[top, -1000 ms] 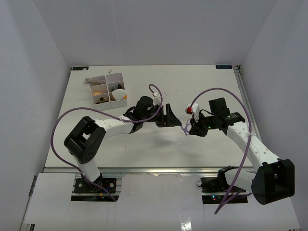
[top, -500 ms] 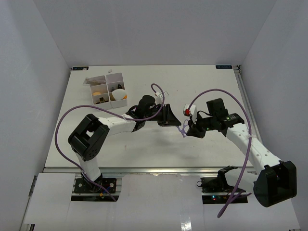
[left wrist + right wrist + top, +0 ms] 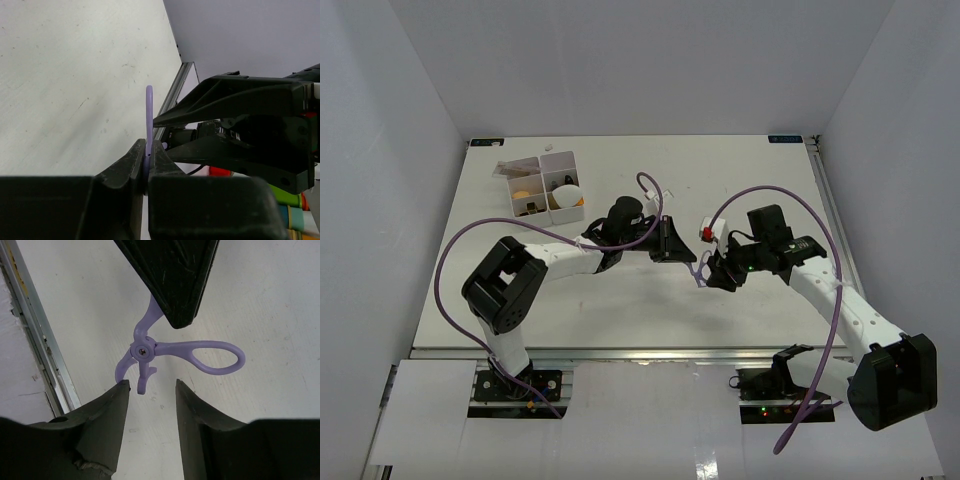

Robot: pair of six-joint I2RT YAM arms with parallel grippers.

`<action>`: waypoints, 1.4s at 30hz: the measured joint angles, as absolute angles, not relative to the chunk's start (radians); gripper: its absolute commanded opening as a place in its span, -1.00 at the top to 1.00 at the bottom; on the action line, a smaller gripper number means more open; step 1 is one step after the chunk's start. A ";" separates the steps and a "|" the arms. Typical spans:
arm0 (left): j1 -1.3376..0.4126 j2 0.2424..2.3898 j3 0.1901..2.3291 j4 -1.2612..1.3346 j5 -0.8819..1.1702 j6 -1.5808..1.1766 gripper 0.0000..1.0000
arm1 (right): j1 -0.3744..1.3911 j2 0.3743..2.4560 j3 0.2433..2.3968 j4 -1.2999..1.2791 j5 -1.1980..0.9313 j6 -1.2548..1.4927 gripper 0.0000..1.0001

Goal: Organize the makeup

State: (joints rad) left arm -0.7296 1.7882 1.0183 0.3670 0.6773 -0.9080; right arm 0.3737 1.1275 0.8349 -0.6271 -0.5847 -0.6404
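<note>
The left pincer (image 3: 672,243) is clamped shut on a lilac plastic, scissor-shaped makeup tool (image 3: 700,268). Seen from above, it meets the right pincer (image 3: 713,272) over the middle of the white worktop (image 3: 740,170), with the tool between them. Well apart, at the far left, a white compartmented box (image 3: 542,178) holds small makeup items (image 3: 525,192), too small to tell apart.

From the left wrist, the left pincer's two black fingers (image 3: 135,160) press together on a thin lilac handle (image 3: 149,112) that stands upright between them. The right pincer (image 3: 225,125) is just beyond, jaws apart.

From the right wrist, the right pincer (image 3: 150,389) stands with jaws apart. The tool's pivot (image 3: 143,351) and short curved ends hang just above the gap, one looped handle pointing right. The other handle disappears under the left pincer's black finger (image 3: 175,280).
</note>
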 measured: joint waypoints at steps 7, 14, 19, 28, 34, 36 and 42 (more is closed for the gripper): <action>-0.728 1.784 1.016 0.322 0.679 -0.875 1.00 | 0.374 1.103 0.827 -0.618 -0.554 -0.649 -0.80; -0.674 1.743 1.018 0.187 0.605 -0.775 1.00 | 0.375 1.031 0.815 -0.625 -0.538 -0.664 -0.81; -0.605 1.667 1.063 0.003 0.504 -0.646 1.00 | 0.372 0.985 0.810 -0.623 -0.535 -0.673 -0.80; -0.417 1.519 1.300 -0.255 0.248 -0.316 1.00 | 0.341 0.991 0.756 -0.571 -0.533 -0.677 -0.80; -0.273 1.533 1.423 -0.291 0.196 -0.026 0.98 | 0.326 1.012 0.756 -0.548 -0.540 -0.676 -0.81; -0.223 1.560 1.449 -0.293 0.244 0.070 0.97 | 0.323 1.011 0.756 -0.543 -0.547 -0.676 -0.80; -0.071 1.703 1.532 -0.304 0.465 0.311 0.95 | 0.310 1.005 0.755 -0.542 -0.562 -0.676 -0.80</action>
State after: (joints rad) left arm -0.0710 1.7027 1.5317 -0.3042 0.4652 0.3109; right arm 0.3105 1.0049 0.7548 -0.5416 -0.5619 -0.6762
